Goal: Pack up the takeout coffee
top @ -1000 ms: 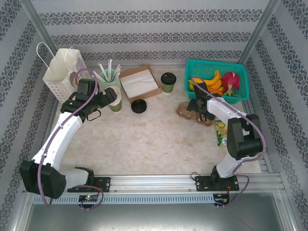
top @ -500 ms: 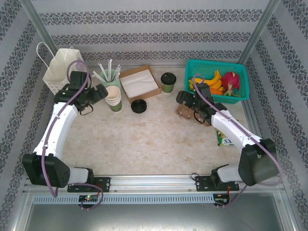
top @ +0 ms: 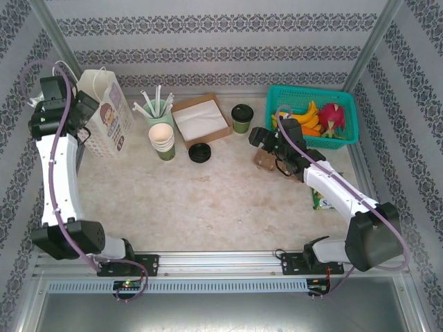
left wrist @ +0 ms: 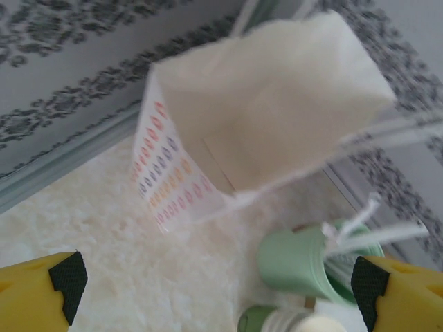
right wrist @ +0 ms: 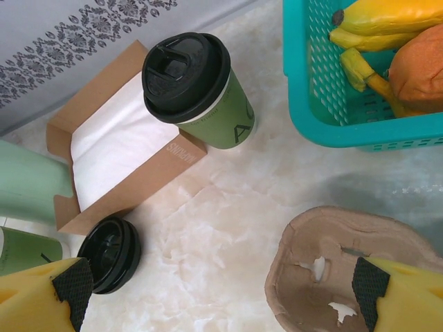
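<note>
cream marbled tabletop [top: 208, 200], grey patterned walls [top: 208, 52]

the takeout coffee [right wrist: 201, 90] stands upright near the back edge, between a brown napkin box [right wrist: 131, 188] and a teal basket [right wrist: 311, 104]. the left gripper [left wrist: 218, 280], fingers wide and empty, hangs above a white paper bag [left wrist: 270, 104]. the right gripper [right wrist: 218, 283] is spread wide too, near the coffee.

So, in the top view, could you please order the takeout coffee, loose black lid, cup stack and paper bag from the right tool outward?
1. takeout coffee, just behind and left of the right tool.
2. loose black lid, farther left.
3. cup stack, left again.
4. paper bag, far left corner.
</note>
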{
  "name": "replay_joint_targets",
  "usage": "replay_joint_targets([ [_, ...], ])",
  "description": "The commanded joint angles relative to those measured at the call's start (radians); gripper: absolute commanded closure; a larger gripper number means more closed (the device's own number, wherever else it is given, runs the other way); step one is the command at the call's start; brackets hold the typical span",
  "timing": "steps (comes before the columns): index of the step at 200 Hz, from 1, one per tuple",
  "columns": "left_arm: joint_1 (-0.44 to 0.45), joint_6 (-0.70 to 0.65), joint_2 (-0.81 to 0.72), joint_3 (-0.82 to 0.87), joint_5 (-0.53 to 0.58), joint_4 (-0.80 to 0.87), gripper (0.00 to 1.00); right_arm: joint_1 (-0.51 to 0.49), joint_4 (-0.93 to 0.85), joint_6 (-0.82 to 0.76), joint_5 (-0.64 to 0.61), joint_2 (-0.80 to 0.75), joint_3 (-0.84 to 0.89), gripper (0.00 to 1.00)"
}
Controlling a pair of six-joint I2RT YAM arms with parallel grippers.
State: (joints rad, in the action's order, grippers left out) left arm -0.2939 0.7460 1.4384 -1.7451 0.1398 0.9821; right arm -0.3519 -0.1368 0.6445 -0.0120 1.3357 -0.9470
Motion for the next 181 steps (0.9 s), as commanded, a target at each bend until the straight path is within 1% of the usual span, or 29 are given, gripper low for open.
replay_joint_targets([
  [1,-0.022,0.136,0.082,-0.084,0.077,0.063,0.02,-0.016,0.013,-0.017,-0.008,-0.023,-0.011,0.02],
  [26,-0.025,0.193,0.2,-0.215,0.123,0.162,0.04,-0.018,0.011,-0.026,-0.031,-0.064,0.02,0.02],
  [37,-0.027,0.205,0.244,-0.248,0.114,0.181,0.07,-0.017,0.007,-0.026,-0.047,-0.084,0.036,0.02],
  [50,-0.027,0.222,0.289,-0.283,0.103,0.207,0.12,-0.016,0.003,-0.026,-0.063,-0.105,0.054,0.02],
  [68,-0.027,0.249,0.333,-0.311,0.119,0.235,0.17,-0.013,-0.011,-0.023,-0.087,-0.132,0.073,0.02],
  [82,-0.027,0.247,0.349,-0.309,0.122,0.218,0.18,-0.012,-0.013,-0.024,-0.098,-0.153,0.087,0.02],
  [98,-0.027,0.24,0.373,-0.307,0.106,0.198,0.23,-0.006,-0.008,-0.033,-0.094,-0.173,0.101,0.02],
  [113,-0.027,0.234,0.404,-0.312,0.089,0.198,0.32,-0.004,-0.005,-0.035,-0.108,-0.189,0.111,0.02],
  [128,-0.027,0.245,0.418,-0.302,0.102,0.195,0.42,-0.002,0.0,-0.037,-0.131,-0.207,0.121,0.02],
  [137,-0.028,0.239,0.421,-0.287,0.103,0.175,0.5,-0.003,0.003,-0.04,-0.142,-0.22,0.127,0.02],
  [154,-0.028,0.225,0.418,-0.277,0.091,0.151,0.7,-0.001,0.01,-0.04,-0.159,-0.25,0.146,0.02],
  [169,-0.028,0.201,0.406,-0.277,0.094,0.14,0.83,0.0,0.017,-0.057,-0.156,-0.276,0.162,0.02],
  [181,-0.028,0.168,0.388,-0.275,0.096,0.134,0.85,0.005,0.011,-0.07,-0.145,-0.289,0.168,0.02],
])
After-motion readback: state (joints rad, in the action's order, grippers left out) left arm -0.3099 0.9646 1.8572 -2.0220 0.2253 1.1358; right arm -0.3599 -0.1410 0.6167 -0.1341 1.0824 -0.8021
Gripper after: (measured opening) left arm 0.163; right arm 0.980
